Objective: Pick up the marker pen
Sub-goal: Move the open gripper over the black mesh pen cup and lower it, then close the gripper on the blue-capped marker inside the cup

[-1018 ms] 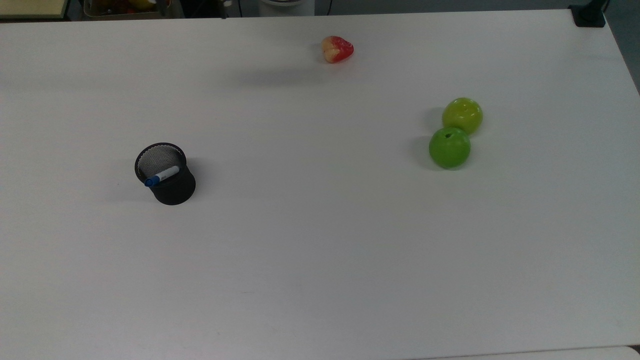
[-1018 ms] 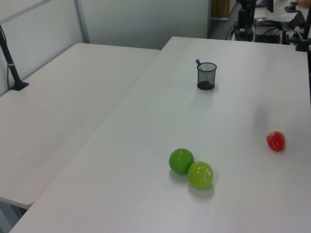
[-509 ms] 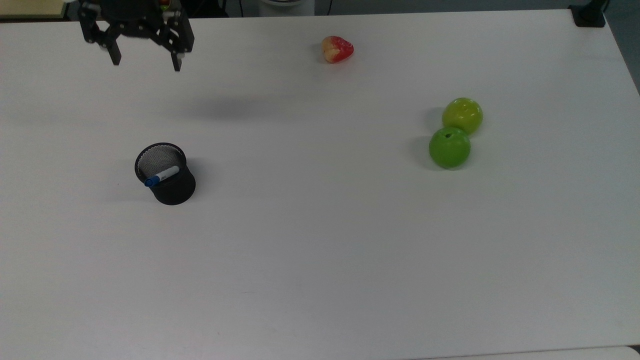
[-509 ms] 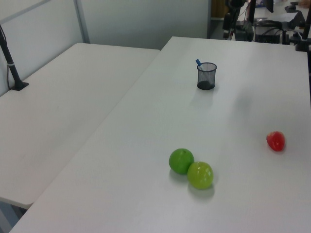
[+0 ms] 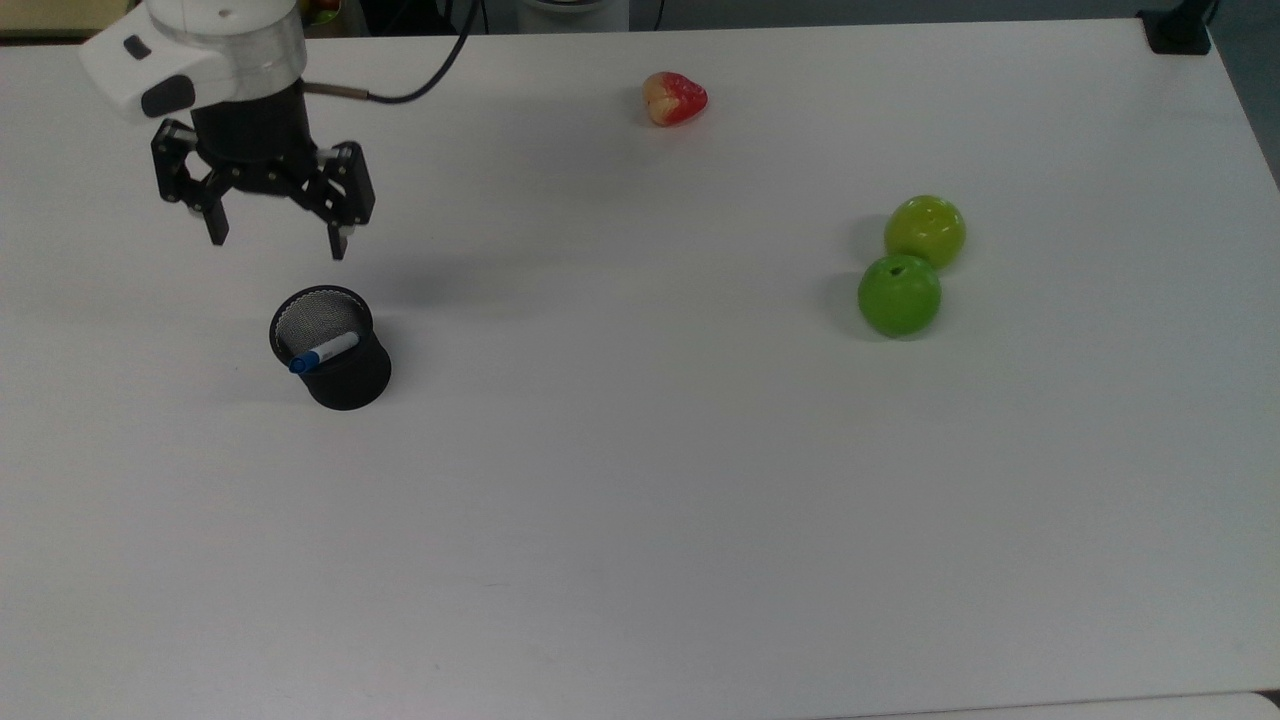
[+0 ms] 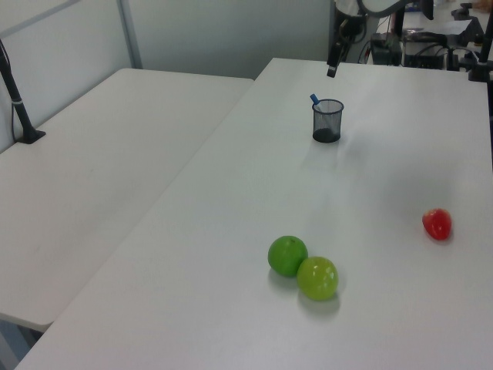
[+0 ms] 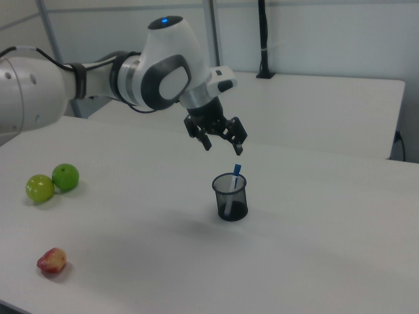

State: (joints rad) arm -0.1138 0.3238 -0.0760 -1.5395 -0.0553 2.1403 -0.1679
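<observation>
- Take the black mesh pen cup (image 5: 333, 350) as your landmark: it stands upright on the white worktop (image 5: 640, 500), and in the top view it is the thing nearest the camera.
- The marker pen (image 5: 322, 353) leans inside that cup, its blue cap poking over the rim on the top view's lower left; in the right view you see the cap (image 7: 237, 171) rising above the rim.
- Your end effector (image 5: 276, 242) hangs in the air just beyond the cup in the top view, fingers spread wide open and pointing down, holding nothing and clear of the cup.
- Well away from the cup, toward the top view's right, two green apples (image 5: 899, 295) (image 5: 925, 231) sit touching each other.
- Closer to the cup, near the worktop's far edge in the top view, lies a red and yellow fruit (image 5: 674, 98).
</observation>
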